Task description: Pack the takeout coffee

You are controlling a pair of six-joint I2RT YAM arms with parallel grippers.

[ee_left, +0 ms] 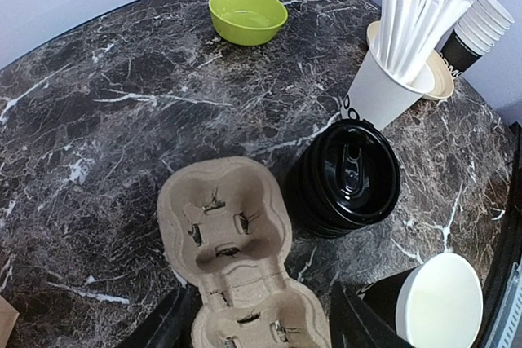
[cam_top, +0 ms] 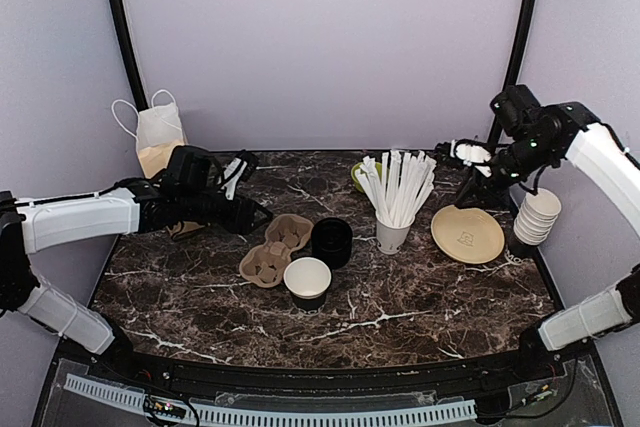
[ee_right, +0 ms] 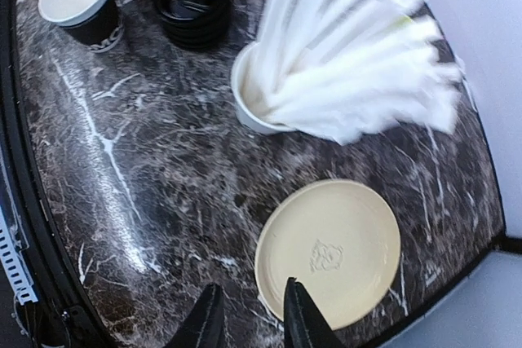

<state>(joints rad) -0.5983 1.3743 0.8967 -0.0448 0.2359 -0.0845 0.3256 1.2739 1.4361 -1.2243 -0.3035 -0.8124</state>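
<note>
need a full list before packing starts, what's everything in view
bag: 1, white and tan, back left
carrier: 1, brown, centre left
lids: 1 stack, black, right of carrier
cup: 1, black, white inside, lidless, in front of lids
straw cup: 1, white, centre
straws: many, white, in straw cup
bowl: 1, green, behind straws
plate: 1, tan, right
cup stack: 1, white rims, far right
table: 1, dark marble
left pincer: black, either side of carrier's end
right pincer: black, open, over plate's edge
</note>
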